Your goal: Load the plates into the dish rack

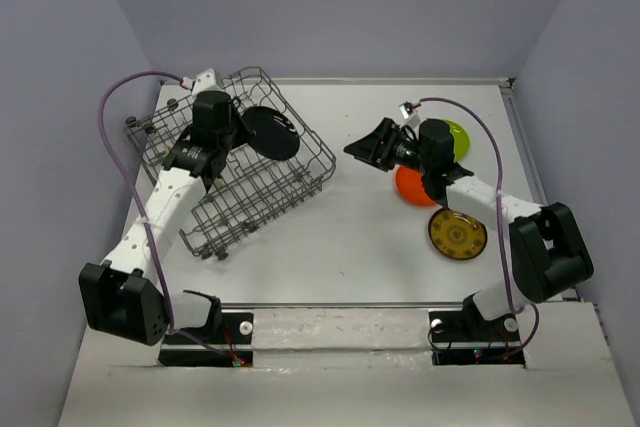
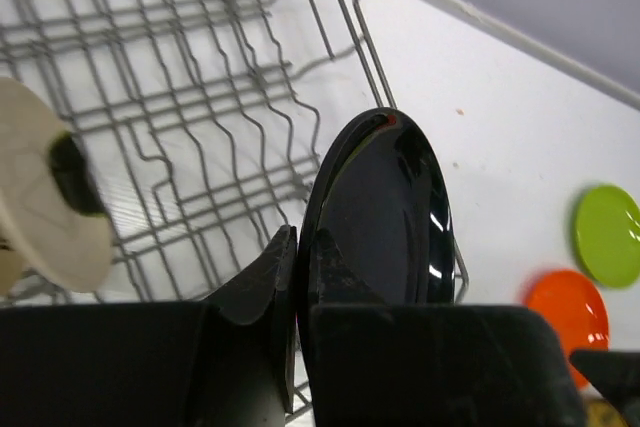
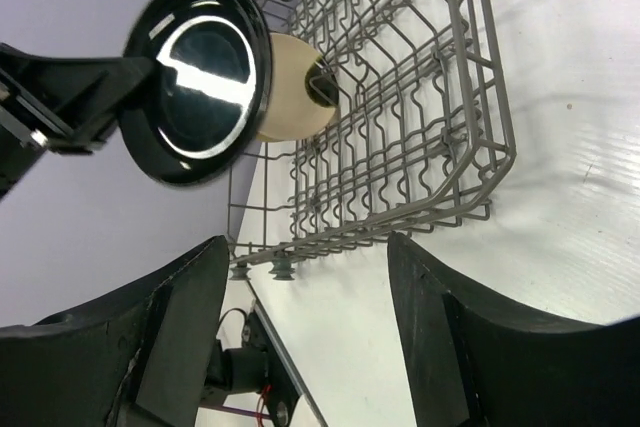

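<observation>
A: At the near edge, around four o'clock on the table (image 1: 330, 257): a yellow-brown patterned plate (image 1: 457, 234), lying flat, untouched. Further out?

B: Toward three o'clock, an orange plate (image 1: 405, 189), partly under the right arm (image 1: 480, 192). Beyond, at two o'clock, a lime green plate (image 1: 457, 133). Both flat on the table, apparently waiting their turn.

A: And the right gripper (image 1: 368, 147)?

B: Spread wide, nothing between the fingers. Hangs over bare table near the centre, aimed toward nine o'clock at the dish rack (image 1: 250, 197). Elbow folded at the table's right edge, forearm reaching inward.

A: Over at nine to ten o'clock, then?

B: Set skewed on the table, one corner toward six o'clock. Inside, a cream plate (image 2: 40, 197) with a dark mark, already loaded.

A: The left gripper (image 2: 303, 292)?

B: Pinched hard on the rim of the black plate (image 2: 385, 217). Tipped up on edge rather than flat, probably so as to slip between tines instead of lying across them. Poised over the rack's far right part, about eleven o'clock; not seated, as far as can be judged.

A: Pose of the left arm (image 1: 165, 202)?

B: Stretched long from seven o'clock, diagonally out over the rack, wrist rolled to turn the plate sideways. Next, likely a careful lowering into a slot; some risk of catching a wire.
</observation>
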Robot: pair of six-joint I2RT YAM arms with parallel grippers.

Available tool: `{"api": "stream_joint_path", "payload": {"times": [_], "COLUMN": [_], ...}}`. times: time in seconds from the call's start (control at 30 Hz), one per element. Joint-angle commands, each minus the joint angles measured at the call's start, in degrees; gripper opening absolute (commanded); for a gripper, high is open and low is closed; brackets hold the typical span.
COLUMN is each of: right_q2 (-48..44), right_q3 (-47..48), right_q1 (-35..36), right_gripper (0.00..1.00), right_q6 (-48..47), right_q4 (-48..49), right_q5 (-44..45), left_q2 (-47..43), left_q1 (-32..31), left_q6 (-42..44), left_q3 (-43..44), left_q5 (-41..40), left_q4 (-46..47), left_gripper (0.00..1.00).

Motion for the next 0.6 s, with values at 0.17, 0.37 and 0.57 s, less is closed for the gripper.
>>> {"api": "stream_joint_path", "payload": {"times": [0.17, 0.37, 0.57], "right_q2": [-6.31, -9.04, -9.49], "right_q3": [-5.17, -6.93, -7.72], "right_q1": [0.44, 0.44, 0.44], "right_gripper": [0.71, 0.71, 0.71], "right_q6": [-3.49, -6.03, -6.92], "right_q4": [-0.56, -2.4, -2.93], "right_q5": [-1.23, -1.67, -1.85], "left_q2": [3.07, 10.02, 14.85], "left_q1": [-0.71, -3.96, -5.11], "left_q6": [4.29, 3.15, 4.11], "left_q3": [12.4, 13.36, 16.35], "left_q5": [-33.91, -45.68, -49.66], "left_q4": [-15.84, -18.57, -19.89], "left_gripper": [0.05, 0.05, 0.05]}}
